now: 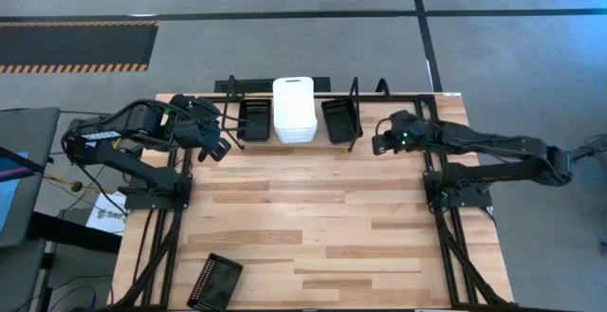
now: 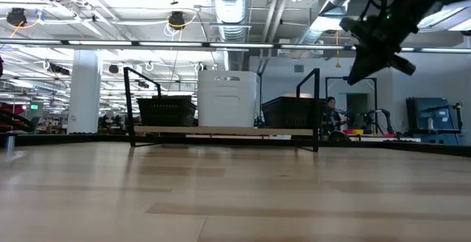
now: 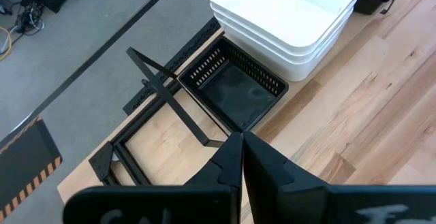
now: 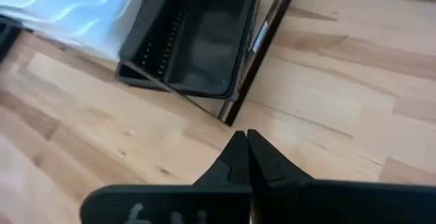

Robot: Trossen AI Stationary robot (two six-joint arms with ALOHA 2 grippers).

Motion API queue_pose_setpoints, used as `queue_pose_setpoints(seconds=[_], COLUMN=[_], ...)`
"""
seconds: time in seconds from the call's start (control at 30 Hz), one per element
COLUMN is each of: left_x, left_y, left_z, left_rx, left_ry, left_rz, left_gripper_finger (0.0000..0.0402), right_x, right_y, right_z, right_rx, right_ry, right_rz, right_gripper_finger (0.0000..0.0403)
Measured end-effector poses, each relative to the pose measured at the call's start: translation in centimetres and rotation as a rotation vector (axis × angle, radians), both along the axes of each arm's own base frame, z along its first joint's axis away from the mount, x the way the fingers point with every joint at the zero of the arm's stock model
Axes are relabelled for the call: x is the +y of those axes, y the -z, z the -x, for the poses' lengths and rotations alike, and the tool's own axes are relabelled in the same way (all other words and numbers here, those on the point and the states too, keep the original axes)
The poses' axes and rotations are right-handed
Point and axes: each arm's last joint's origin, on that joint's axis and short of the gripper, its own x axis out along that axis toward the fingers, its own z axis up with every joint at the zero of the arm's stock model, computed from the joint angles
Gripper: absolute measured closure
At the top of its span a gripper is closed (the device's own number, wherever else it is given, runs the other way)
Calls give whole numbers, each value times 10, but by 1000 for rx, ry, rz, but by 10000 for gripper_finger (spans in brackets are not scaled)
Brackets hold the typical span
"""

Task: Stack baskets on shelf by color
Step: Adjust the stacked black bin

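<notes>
Along the upper edge of the high view's table sits the low black wire-frame shelf with its light wood base (image 1: 285,143), and on it I see a stack of white smooth rounded baskets (image 1: 294,109) in the centre, a black mesh-sided basket (image 1: 253,119) touching its left side and another black mesh basket (image 1: 340,120) just to its right. One more black mesh basket (image 1: 214,280) lies at the lower left, well apart. My left gripper (image 1: 218,148) hovers just left of the shelf, fingers pressed together on nothing. My right gripper (image 1: 378,144) hangs just right of it, likewise closed and empty.
</notes>
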Motion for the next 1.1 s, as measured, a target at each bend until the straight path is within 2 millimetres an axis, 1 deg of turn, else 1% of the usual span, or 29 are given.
queue_pose_setpoints(seconds=[0.13, 0.3, 0.4, 0.57, 0.73, 0.9, 1.1], left_x=[0, 0, 0, 0, 0, 0, 0], left_y=[0, 0, 0, 0, 0, 0, 0], left_z=[0, 0, 0, 0, 0, 0, 0], left_rx=[0, 0, -2, -3, -3, -3, -3], left_ry=[0, 0, -2, -4, -4, -4, -4], left_rz=[0, 0, 1, 2, 2, 2, 2], left_gripper_finger=[402, 401, 402, 401, 401, 401, 401], right_x=[-6, -14, -18, -28, -34, -38, -41], right_y=[12, 21, 28, 41, 52, 54, 51], right_z=[2, -2, -9, -27, -44, -57, -62], right_rx=[1, 39, 62, 80, 48, -38, -93], right_ry=[43, 53, 57, 40, 19, -17, -29], right_rz=[-7, -26, -31, -17, -18, -20, 8], right_gripper_finger=[403, 403, 403, 403, 403, 403, 403])
